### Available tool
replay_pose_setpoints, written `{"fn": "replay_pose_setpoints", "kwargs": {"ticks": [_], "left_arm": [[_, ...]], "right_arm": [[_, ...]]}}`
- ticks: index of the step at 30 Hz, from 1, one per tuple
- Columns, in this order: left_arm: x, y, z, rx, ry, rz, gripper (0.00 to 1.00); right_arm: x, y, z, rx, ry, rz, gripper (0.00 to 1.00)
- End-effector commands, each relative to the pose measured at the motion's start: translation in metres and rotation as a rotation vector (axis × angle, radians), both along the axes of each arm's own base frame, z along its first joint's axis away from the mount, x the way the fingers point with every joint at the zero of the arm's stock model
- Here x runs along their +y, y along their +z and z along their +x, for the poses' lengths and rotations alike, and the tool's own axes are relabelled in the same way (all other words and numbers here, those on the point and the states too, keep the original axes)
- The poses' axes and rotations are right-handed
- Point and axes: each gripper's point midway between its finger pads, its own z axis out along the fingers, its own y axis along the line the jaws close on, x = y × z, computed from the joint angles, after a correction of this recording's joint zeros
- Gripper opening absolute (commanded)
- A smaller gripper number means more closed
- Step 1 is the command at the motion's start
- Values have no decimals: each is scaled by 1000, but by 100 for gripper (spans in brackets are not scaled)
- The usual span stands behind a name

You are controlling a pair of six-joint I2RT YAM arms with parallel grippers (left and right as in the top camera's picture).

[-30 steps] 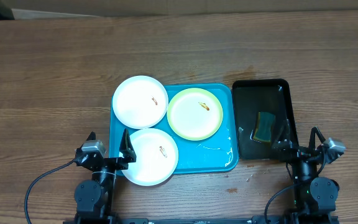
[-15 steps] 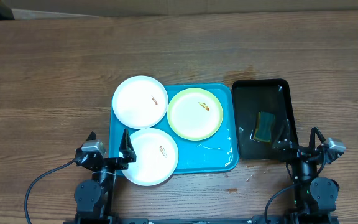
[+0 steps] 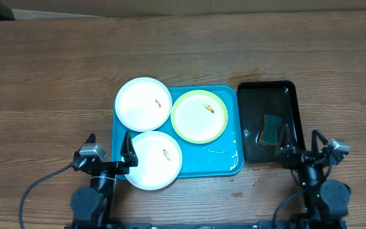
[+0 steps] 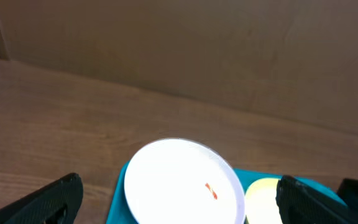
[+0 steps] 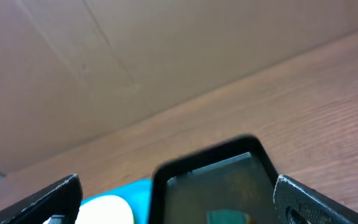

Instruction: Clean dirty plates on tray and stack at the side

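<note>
Hovering at the near desk [image 3: 43, 76] edge, left tool [image 3: 110, 144] and right tool [image 3: 300, 141] spread wide, gripping nothing; three smeared plates [image 3: 199, 116] on tray [image 3: 230, 162].

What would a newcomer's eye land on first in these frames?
The bright turquoise tray at table centre, with the back white plate, front white plate and yellow-green plate on it, each with a small orange-brown smear. Right of it, a black tray holds a green sponge. The left gripper and right gripper sit open and empty at the near edge.
</note>
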Motion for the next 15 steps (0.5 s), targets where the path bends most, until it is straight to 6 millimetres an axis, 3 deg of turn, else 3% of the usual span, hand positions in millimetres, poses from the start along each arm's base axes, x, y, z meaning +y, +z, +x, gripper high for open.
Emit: {"fn": "replay_pose_setpoints", "kwargs": {"ticks": [1,5,8,12,15], "left_arm": [[-4,59,-9,-63,-22,-11,100],[-14,89,-8,76,-79,-4,100],[-30,103,-8,301,-186,30,100],[-42,112,-17,657,-260,-3,100],[-42,120,-15,826,-258,-15,100]], "right_arm": [[2,68,-10,-80,17,11,100],[3,107,0,41,19,-5,100],[11,134,18,196,69,-68,100],[21,156,42,467,148,-100,100],[32,171,53,598,213,-73,100]]}}
